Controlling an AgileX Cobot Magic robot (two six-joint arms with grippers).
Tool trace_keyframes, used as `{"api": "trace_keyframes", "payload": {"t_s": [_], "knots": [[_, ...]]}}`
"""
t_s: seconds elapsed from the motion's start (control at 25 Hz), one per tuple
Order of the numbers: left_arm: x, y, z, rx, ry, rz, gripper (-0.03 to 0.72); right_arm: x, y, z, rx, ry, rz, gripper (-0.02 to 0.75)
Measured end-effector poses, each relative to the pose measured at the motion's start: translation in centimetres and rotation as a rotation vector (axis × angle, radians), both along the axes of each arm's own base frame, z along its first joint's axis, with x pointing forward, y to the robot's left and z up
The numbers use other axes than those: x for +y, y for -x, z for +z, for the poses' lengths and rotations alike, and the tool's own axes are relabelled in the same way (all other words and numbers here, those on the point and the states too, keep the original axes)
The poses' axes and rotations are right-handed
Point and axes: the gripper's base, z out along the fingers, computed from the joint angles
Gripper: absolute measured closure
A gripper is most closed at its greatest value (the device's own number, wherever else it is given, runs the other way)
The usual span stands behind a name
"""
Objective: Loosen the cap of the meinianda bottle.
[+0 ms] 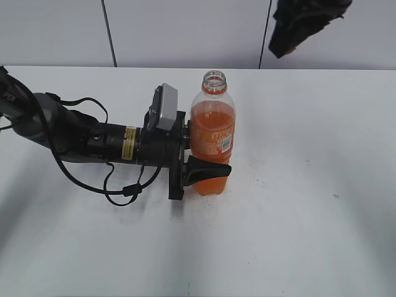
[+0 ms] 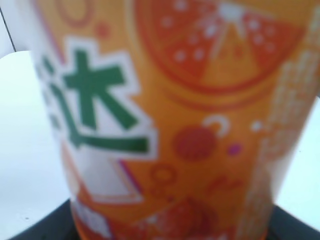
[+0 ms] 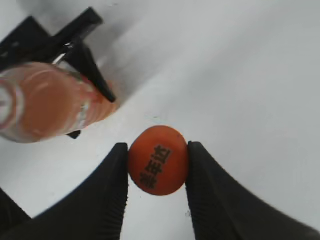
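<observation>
Meinianda bottle (image 1: 212, 133) stands upright on the white surface (image 1: 297, 204), near the middle. Its mouth is open; no cap on the neck, only the orange neck ring showing.

Left pincer (image 1: 199, 151) lies level, side-on, pressed around the bottle's lower body. One dark finger (image 1: 207, 169) crosses in front, under the label. In the left wrist view the label (image 2: 175, 125) fills the frame, blurred, so the hold is close.

Right pincer (image 3: 157, 167) is raised well above the surface and pinches the cap (image 3: 158, 166) between both fingers, printed top facing the camera. From that view the bottle's open top (image 3: 35, 102) sits above and to the left, apart from the cap.

Handling, as judged: bottle nearly full, so fairly heavy and steady, but thin-walled and open. A hard squeeze could push drink out of the mouth. Best held low on the stiffer body, as it is now. Cap is light, rigid, small and smooth-topped; its side wall is the sound place to hold it. Loosening looks already done.
</observation>
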Motion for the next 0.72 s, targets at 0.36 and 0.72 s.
{"api": "trace_keyframes", "payload": {"t_s": [0.36, 0.72], "knots": [[0.0, -0.1, 0.0, 0.023, -0.001, 0.012, 0.296, -9.2, -1.6, -9.1, 0.102, -0.07, -0.426, 0.468], [0.0, -0.2, -0.1, 0.029, -0.012, 0.025, 0.296, -16.2, 2.4, -18.2, 0.163, -0.075, -0.749, 0.468]]}}
